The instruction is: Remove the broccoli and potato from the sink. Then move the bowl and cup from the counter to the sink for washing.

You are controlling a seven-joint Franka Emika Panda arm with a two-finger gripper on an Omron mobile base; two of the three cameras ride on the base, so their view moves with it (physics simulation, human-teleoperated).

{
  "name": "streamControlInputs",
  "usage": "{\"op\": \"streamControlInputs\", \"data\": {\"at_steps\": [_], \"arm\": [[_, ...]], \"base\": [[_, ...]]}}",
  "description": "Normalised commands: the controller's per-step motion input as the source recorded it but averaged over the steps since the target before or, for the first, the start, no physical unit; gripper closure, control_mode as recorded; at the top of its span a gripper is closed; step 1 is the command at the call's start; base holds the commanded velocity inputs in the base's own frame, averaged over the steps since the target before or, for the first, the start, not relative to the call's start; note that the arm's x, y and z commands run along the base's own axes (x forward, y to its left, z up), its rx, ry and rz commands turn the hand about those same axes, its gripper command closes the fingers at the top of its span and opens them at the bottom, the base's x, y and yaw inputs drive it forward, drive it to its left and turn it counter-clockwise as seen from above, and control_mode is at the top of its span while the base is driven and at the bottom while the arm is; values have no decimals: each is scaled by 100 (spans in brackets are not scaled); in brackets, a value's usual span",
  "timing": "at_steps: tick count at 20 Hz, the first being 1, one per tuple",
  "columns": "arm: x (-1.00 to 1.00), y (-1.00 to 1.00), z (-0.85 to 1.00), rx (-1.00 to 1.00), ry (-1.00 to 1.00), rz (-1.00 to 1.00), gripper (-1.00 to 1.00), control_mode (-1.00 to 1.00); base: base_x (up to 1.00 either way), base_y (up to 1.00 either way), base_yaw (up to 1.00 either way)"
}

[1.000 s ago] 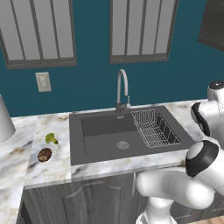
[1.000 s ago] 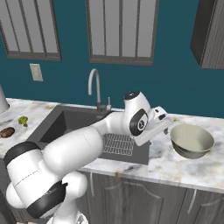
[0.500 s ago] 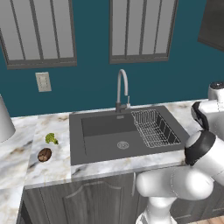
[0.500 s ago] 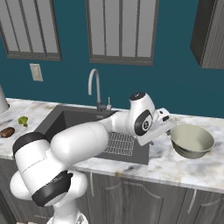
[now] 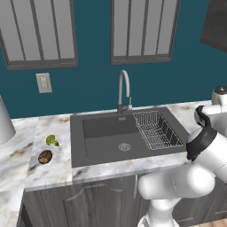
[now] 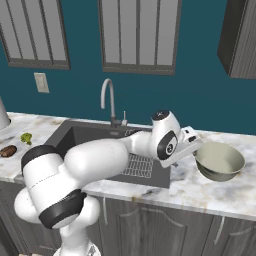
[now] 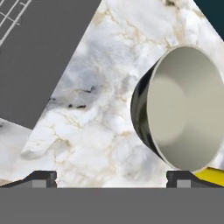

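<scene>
The bowl (image 6: 220,161), cream inside, sits on the marble counter (image 6: 210,192) right of the sink (image 6: 95,140). My gripper (image 6: 196,146) hovers at the bowl's left rim. In the hand view the gripper (image 7: 111,179) is open with nothing between its fingertips, and the bowl (image 7: 186,107) lies just ahead of the right fingertip (image 7: 181,178). A sliver of the yellow cup (image 7: 213,175) shows beside the bowl. The broccoli (image 5: 52,140) and the potato (image 5: 45,156) lie on the counter left of the sink (image 5: 111,137).
A wire rack (image 5: 157,129) fills the right part of the sink, to the right of the chrome faucet (image 5: 125,91). The sink's edge (image 7: 39,52) runs close to the left of the gripper. A white object (image 5: 4,124) stands at the far left.
The hand has moved a little to the right and down, closer to the bowl, and the elbow has swung. The jaws stay wide apart. Vegetables and bowl have not moved.
</scene>
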Motion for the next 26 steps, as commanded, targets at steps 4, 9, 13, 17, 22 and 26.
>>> {"op": "streamControlInputs", "data": {"at_steps": [4, 9, 13, 17, 22, 26], "arm": [[14, -7, -10, 0, -8, 0, -100, -100], [18, -8, -9, 0, -2, 0, -100, -100], [22, -4, -7, 0, 0, 0, -100, -100], [22, -4, -8, 0, 0, 0, -100, -100], [17, -9, -12, 0, 0, 0, -100, -100], [16, -12, -12, 0, 0, 0, -100, -100]], "base": [[0, 0, 0], [0, 0, 0], [0, 0, 0], [0, 0, 0], [0, 0, 0], [0, 0, 0]]}}
